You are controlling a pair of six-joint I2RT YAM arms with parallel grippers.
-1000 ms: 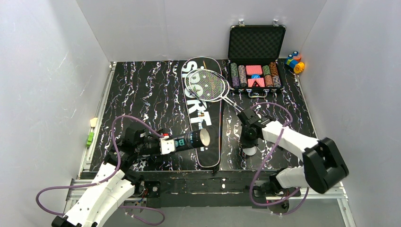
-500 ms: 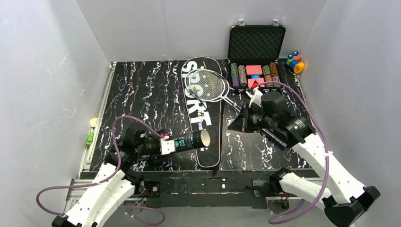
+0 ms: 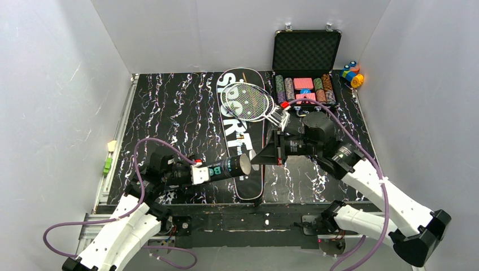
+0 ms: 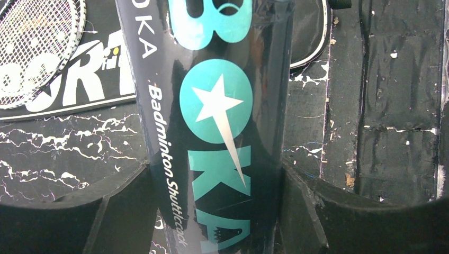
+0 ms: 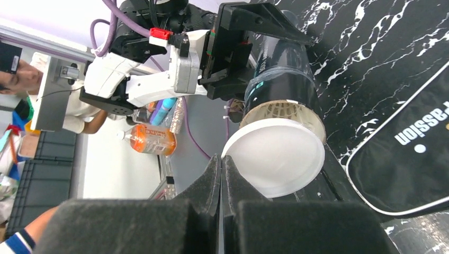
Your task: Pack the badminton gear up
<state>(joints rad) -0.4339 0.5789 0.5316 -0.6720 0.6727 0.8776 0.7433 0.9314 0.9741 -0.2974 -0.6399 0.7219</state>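
In the lower centre of the top view, the left end effector point(image 3: 212, 171) holds the black tube point(image 3: 233, 167) lengthwise above the worktop point(image 3: 169, 107), with the open mouth pointing toward the right of the frame. In the left wrist view, its fingers point(image 4: 317, 211) bear on opposite sides of the tube wall. They stand apart by the width of the tube.

The right end effector point(image 3: 255, 160) points left, with its tip just beside the tube mouth. In the right wrist view, its two fingers are pressed together and pinch the left rim of the round white lid point(image 5: 275, 159). The lid hangs directly in front of the mouth, tilted and not seated. White shuttlecock feathers point(image 5: 278, 111) show inside the tube above the lid.

Behind the tube, the SPORT bag point(image 3: 240, 135) lies flat on the worktop. The rackets point(image 3: 248, 100) rest on its upper end.
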